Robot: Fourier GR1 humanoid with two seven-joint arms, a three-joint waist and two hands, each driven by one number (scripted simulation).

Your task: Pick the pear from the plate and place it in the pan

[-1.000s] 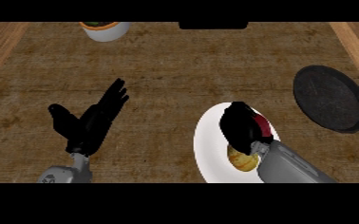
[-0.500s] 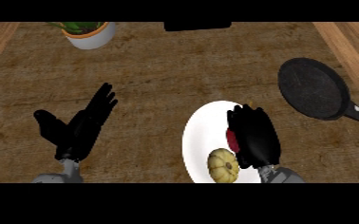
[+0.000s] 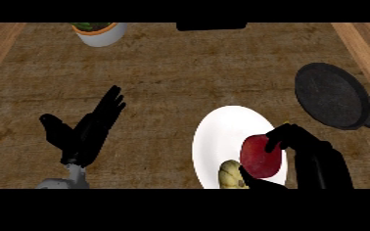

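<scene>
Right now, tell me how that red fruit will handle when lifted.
The red fruit looks round and smooth, so it may slip or roll if released. It seems rigid: the right robot hand curls round it without denting it.

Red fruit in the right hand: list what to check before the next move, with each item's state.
1. Right hand curled round the red fruit: ok.
2. Red fruit is the pear: cannot tell; a yellowish item also lies on the plate.
3. Red fruit lifted off the plate: cannot tell.
4. Pan shows nothing inside: ok.
5. Counter between plate and pan bare: ok.
6. Left hand open, apart from the plate: ok.
</scene>
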